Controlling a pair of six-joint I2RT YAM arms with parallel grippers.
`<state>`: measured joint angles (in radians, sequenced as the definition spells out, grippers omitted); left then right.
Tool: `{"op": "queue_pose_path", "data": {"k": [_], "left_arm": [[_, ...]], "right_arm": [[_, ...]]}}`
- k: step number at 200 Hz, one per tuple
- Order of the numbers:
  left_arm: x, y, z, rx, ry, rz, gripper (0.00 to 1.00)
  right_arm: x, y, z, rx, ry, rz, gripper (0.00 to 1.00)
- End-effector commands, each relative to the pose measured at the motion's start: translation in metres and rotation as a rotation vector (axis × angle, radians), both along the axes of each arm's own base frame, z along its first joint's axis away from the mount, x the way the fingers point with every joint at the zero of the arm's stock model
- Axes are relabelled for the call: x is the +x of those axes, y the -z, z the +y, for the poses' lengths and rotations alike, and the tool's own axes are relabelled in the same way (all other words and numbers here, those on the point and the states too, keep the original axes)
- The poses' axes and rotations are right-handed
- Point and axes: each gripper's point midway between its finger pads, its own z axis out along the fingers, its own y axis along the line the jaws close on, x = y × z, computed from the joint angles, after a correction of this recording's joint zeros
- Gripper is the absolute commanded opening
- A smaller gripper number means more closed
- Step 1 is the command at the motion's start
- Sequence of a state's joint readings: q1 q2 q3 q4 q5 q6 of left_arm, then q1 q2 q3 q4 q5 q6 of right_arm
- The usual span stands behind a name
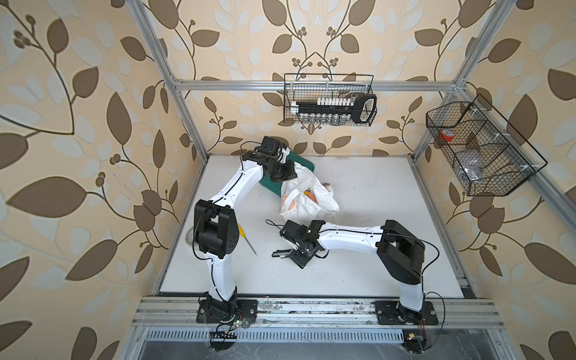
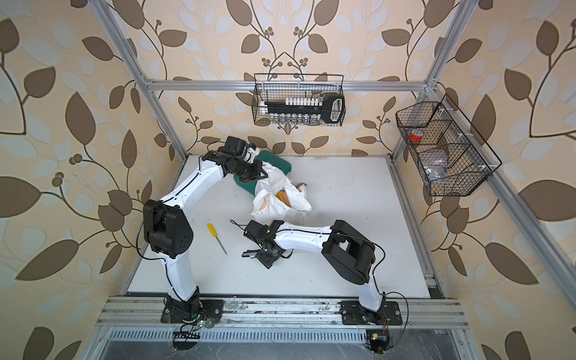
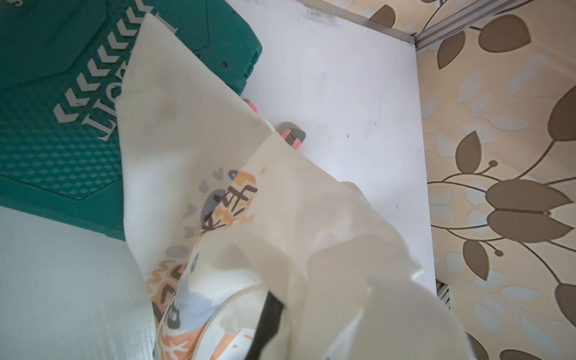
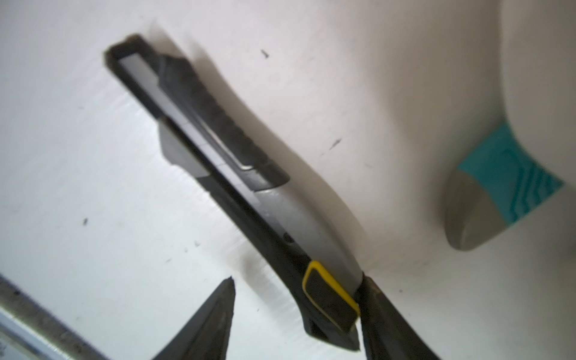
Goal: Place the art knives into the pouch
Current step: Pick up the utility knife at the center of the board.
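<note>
The job is at its early stage: the art knife [image 4: 249, 193] lies flat on the table [image 1: 374, 249], well apart from the pouch [image 1: 318, 193], and has not gone in yet.

My right end effector [image 4: 297, 290] is low over the knife's rear end with the jaws partly open. One finger touches the handle by the yellow-rimmed slider and the other stands clear of it, so I straddle the knife without gripping it.

My left end effector [image 2: 260, 177] is closed on a fold of the pouch's white cloth, holding it up off the table beside the green case [image 3: 62, 140]. In both top views the cloth seems to gape upward, though I cannot tell how wide the mouth is.

What I judge is left: close on the knife, lift it, carry it across to the held-up pouch, drop it inside and let go. A yellow screwdriver [image 2: 215, 235] lies near the knife, clear of my path.
</note>
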<state>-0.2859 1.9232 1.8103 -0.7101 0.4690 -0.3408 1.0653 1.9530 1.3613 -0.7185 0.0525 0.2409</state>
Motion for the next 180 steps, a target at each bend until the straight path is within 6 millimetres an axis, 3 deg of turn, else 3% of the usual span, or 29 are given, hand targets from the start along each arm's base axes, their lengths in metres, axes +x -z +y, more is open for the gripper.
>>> {"op": "queue_pose_path", "data": {"k": [1,38,75,140,160,180], "left_arm": [[0.005,-0.009,0.003,-0.022,0.001,-0.035,0.0],[0.004,-0.009,0.005,-0.011,-0.002,-0.037,0.0],[0.005,-0.008,0.004,-0.016,-0.001,-0.034,0.0],[0.005,-0.008,0.005,-0.011,0.0,-0.036,0.0],[0.005,-0.007,0.005,-0.009,0.0,-0.036,0.0],[0.006,-0.007,0.005,-0.008,-0.001,-0.034,0.0]], "right_arm": [[-0.011,-0.009,-0.002,0.014,0.006,0.027,0.63],[-0.017,-0.013,0.007,0.03,-0.015,0.052,0.62],[-0.005,-0.013,0.005,-0.008,-0.028,0.002,0.64],[0.01,0.017,0.014,-0.02,-0.053,0.031,0.65],[0.013,0.027,0.01,-0.024,-0.045,0.049,0.62],[0.011,0.032,0.006,-0.03,-0.042,0.067,0.49]]}}
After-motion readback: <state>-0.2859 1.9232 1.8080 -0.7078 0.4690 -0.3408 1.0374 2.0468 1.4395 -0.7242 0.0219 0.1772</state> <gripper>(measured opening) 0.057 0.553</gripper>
